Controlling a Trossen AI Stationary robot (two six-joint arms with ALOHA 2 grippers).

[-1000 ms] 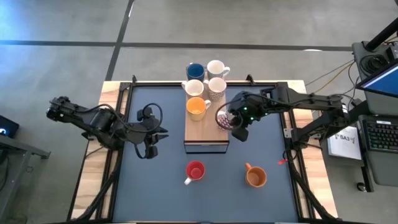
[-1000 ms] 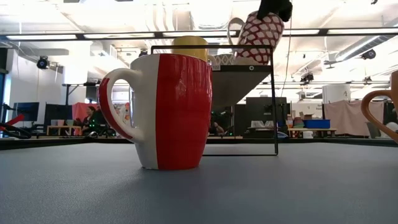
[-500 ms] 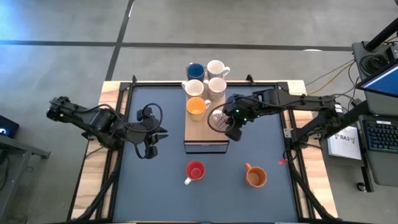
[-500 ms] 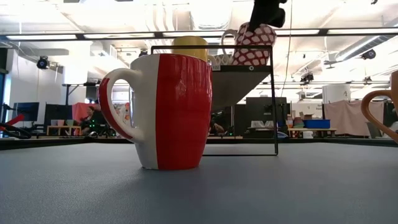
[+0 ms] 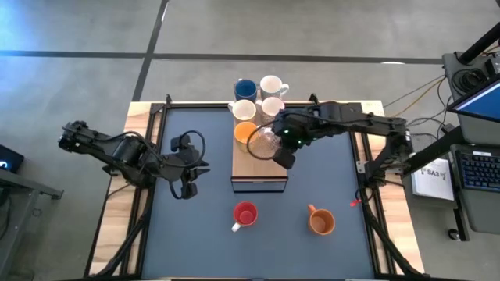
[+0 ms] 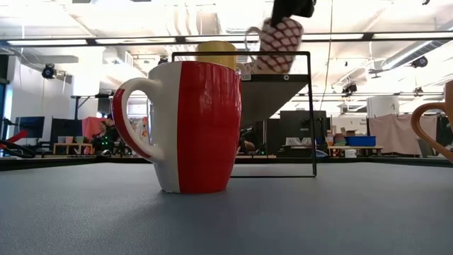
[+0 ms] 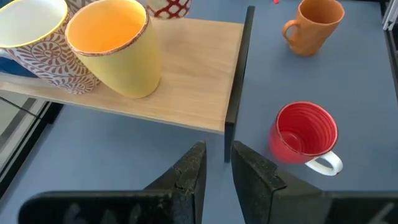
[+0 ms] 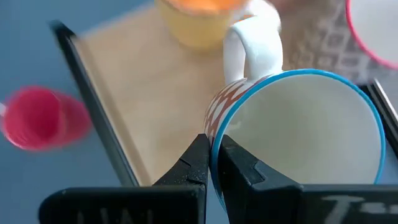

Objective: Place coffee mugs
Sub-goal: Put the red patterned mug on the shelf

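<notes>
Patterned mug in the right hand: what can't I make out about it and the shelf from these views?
- Patterned mug: high view, it is blurred beside the right hand.
- Its height above the wooden board: low view, the board is seen from below, so its top is hidden.
- Mugs at the board's far end: right wrist view, blurred and cut off by the edge.

A light-wood board [image 5: 254, 165] sits on the blue table [image 5: 195, 226], apparently raised.

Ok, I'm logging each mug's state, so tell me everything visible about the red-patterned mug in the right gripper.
The red-patterned mug looks ceramic: red lattice on white outside, pale inside, thin blue rim, white handle. The right gripper is shut on its rim, holding it tilted in the air above the wooden board, beside the yellow mug. Nothing else touches it.
</notes>
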